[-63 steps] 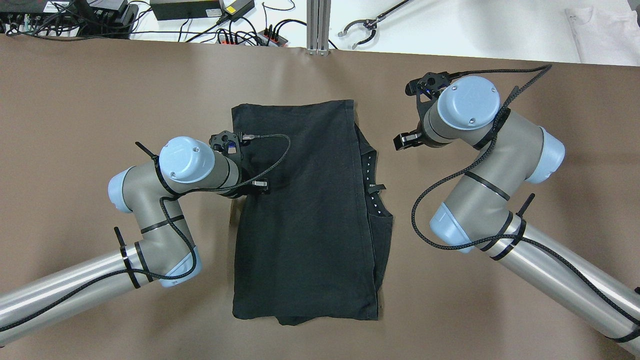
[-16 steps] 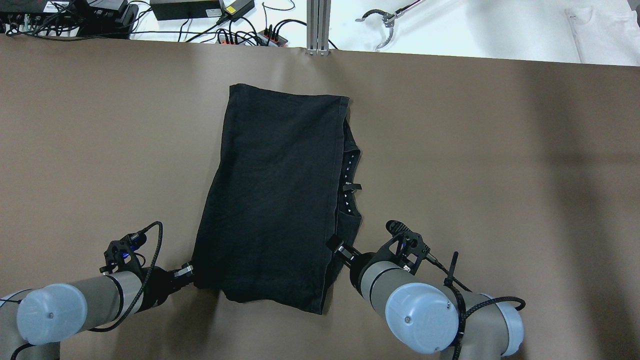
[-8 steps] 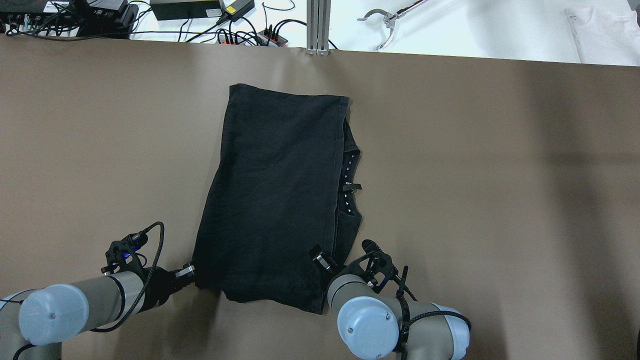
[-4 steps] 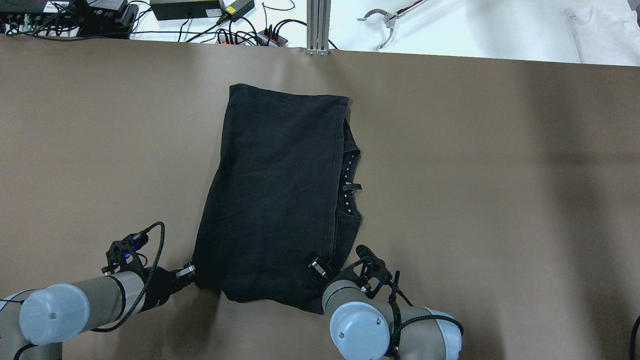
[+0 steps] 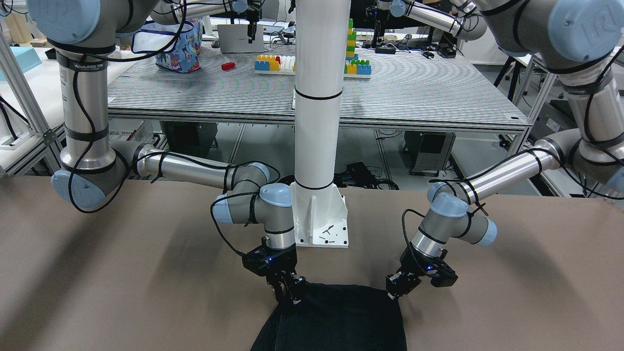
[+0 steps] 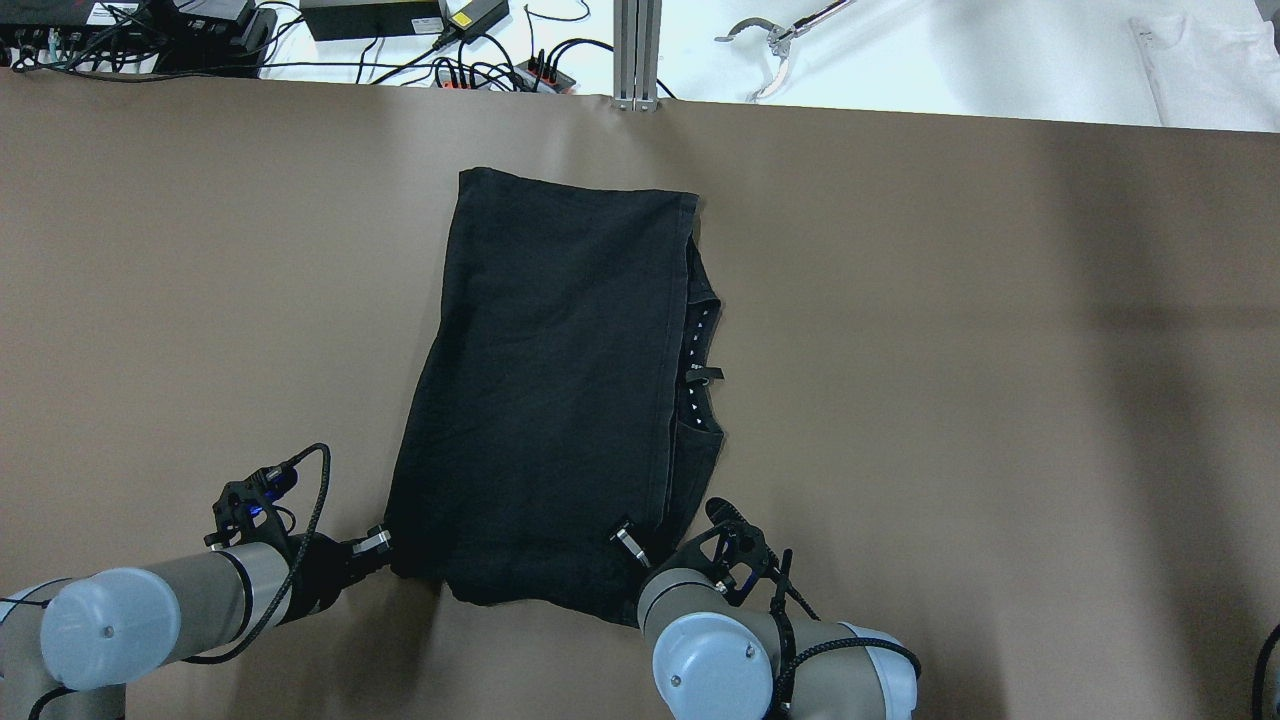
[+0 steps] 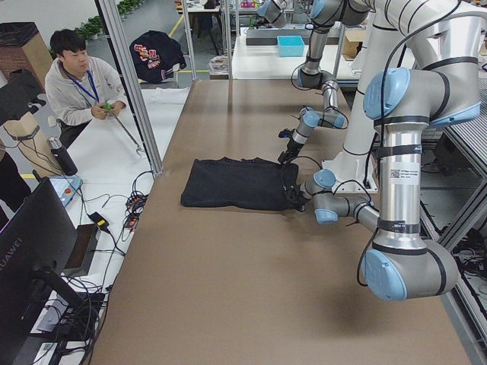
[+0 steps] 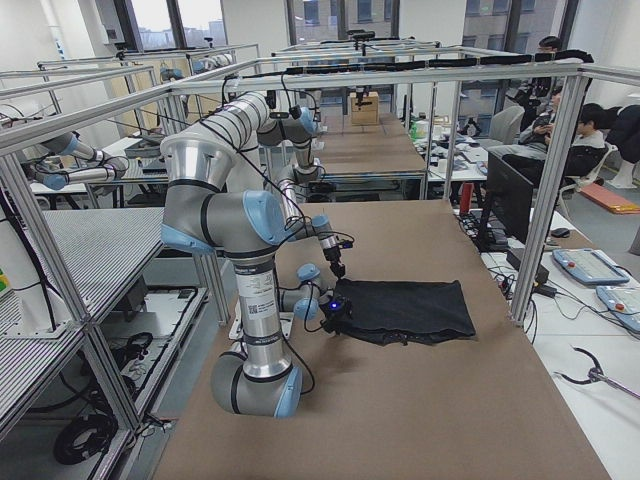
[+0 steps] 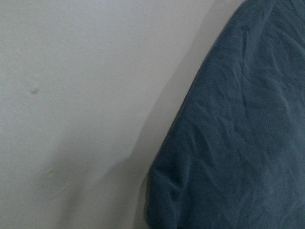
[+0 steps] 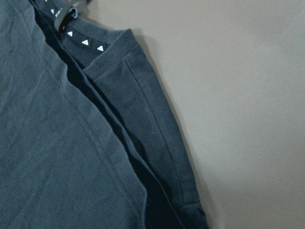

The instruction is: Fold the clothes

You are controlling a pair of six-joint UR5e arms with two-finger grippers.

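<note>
Black tee (image 6: 550,380): my R gripper (image 6: 626,537) just slid onto near corner, L gripper (image 6: 375,543) on other; can't tell if clamped; lift-fold next.

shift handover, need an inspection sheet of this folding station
surface: brown table, smooth covering
job's things: black garment folded lengthwise, lying flat, collar showing along its right edge
clutter: nothing seen
grippers: left gripper at the garment's near left corner, right gripper at its near right corner; open or shut cannot be told
cables: black cable looped at each wrist; power strip beyond the far edge
surroundings: white bench with grabber tool and white cloth; seated operator beyond the table's far edge, toward the right
</note>
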